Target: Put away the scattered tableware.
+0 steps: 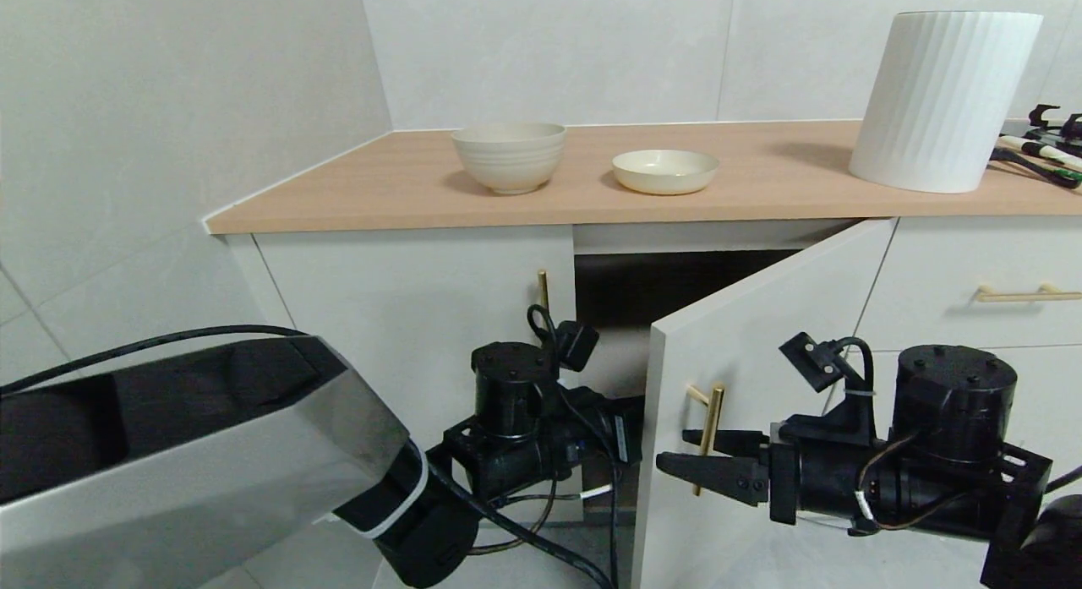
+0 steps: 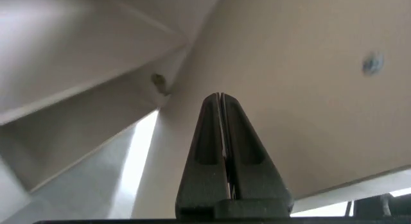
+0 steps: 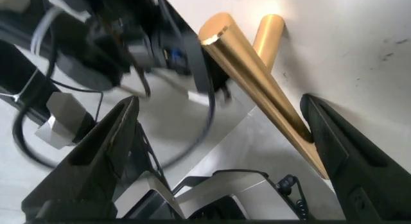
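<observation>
A cream ribbed bowl [image 1: 509, 155] and a shallow cream dish [image 1: 665, 170] stand on the wooden countertop [image 1: 406, 183]. Below them a white cabinet door [image 1: 761, 335] stands partly open, showing a dark interior. My right gripper [image 1: 676, 450] is open in front of the door, one finger on either side of the brass handle [image 1: 710, 427]. In the right wrist view the handle [image 3: 257, 76] runs between the spread fingers [image 3: 109, 153] of that gripper [image 3: 219, 103]. My left gripper [image 2: 220, 105] is shut on nothing, close to a pale panel; its wrist [image 1: 524, 411] sits at the cabinet opening behind the door.
A tall white ribbed container [image 1: 942, 99] stands at the counter's right, with several dark-handled utensils [image 1: 1044, 149] beside it. A drawer with a brass handle [image 1: 1027, 294] is to the right of the open door. Tiled walls close the left side and back.
</observation>
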